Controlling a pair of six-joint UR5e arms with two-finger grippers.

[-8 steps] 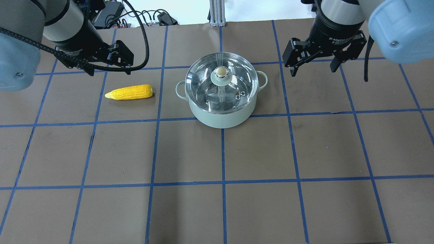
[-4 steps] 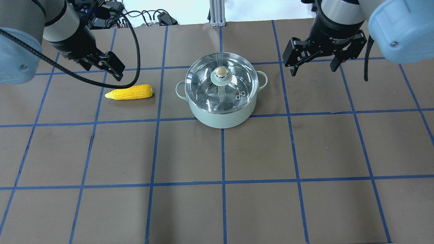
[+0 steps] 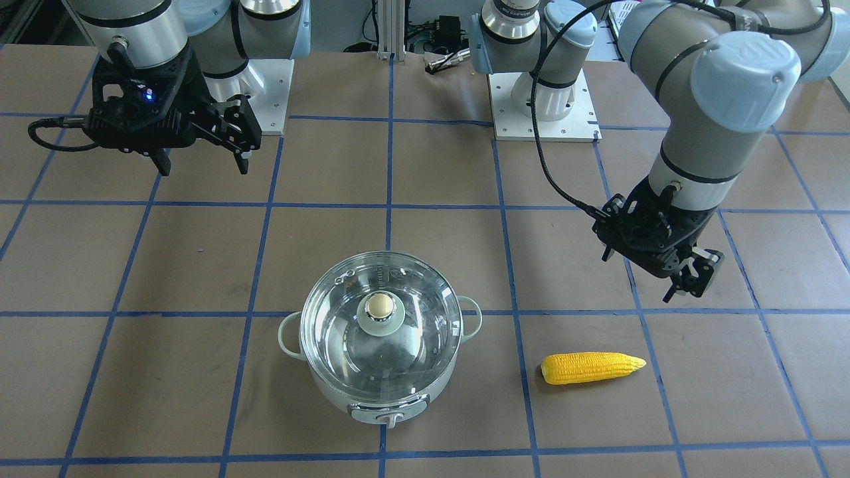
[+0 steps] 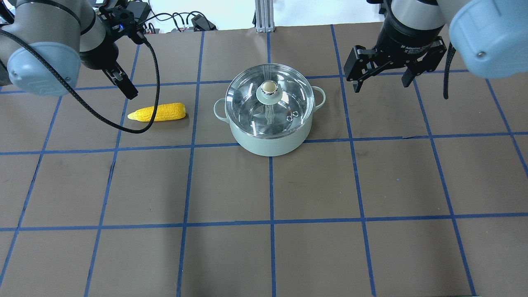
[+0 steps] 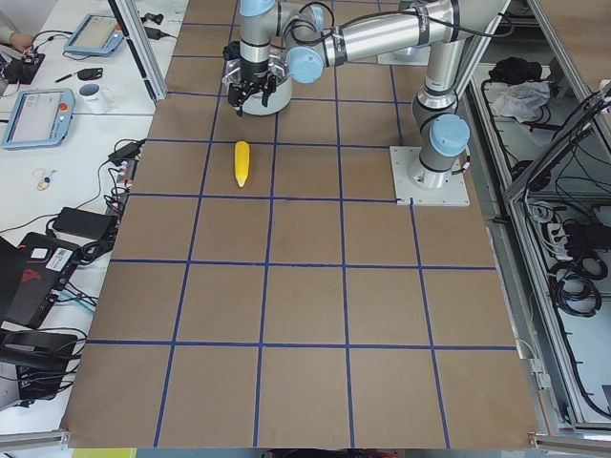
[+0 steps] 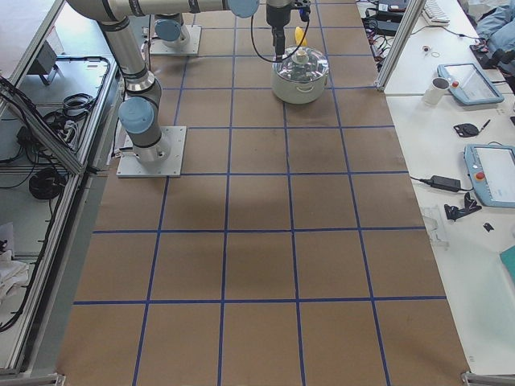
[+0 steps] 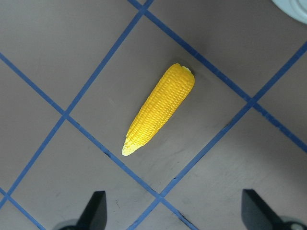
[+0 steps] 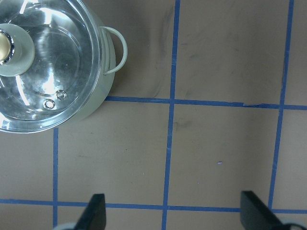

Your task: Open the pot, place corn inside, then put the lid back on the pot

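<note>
Left gripper [image 7: 172, 203] and right gripper [image 8: 171, 203] both gaped empty; the tapered bright yellow corn cob [image 7: 158, 110] might roll away under an off-centre pinch

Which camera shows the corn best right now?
The left wrist view: the corn fills the middle, whole and unobstructed. Overhead and front-facing show it smaller, lying apart from the pot; the side views show it tiny; the right wrist view misses it.

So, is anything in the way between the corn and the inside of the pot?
Yes: the lid sits closed on the pot, covering the opening. Nothing visible lies on the table between the corn and the pot, or between the open left gripper and the corn.
</note>
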